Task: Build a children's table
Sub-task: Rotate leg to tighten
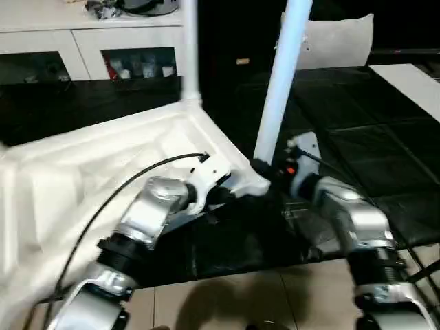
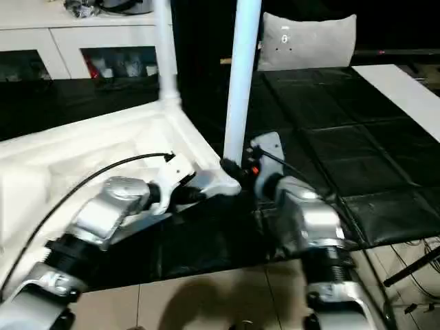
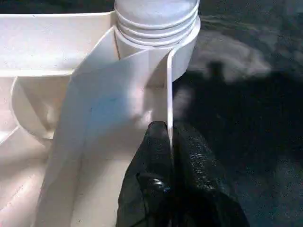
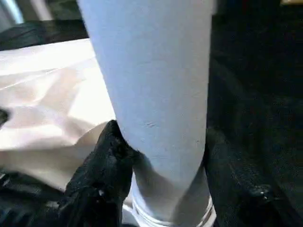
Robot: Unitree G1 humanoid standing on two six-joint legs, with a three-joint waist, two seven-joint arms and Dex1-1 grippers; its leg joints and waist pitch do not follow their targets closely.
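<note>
Two bent forearms: left jaws pinch tabletop (image 3: pixel 118 123) rim, right jaws clasp leg (image 4: pixel 151 94).

The white plastic tabletop (image 1: pixel 103 165) lies underside up on a dark table. Two white tube legs stand in corner sockets: near leg (image 1: pixel 280 82) tilted, far leg (image 1: pixel 190 48) upright.
</note>
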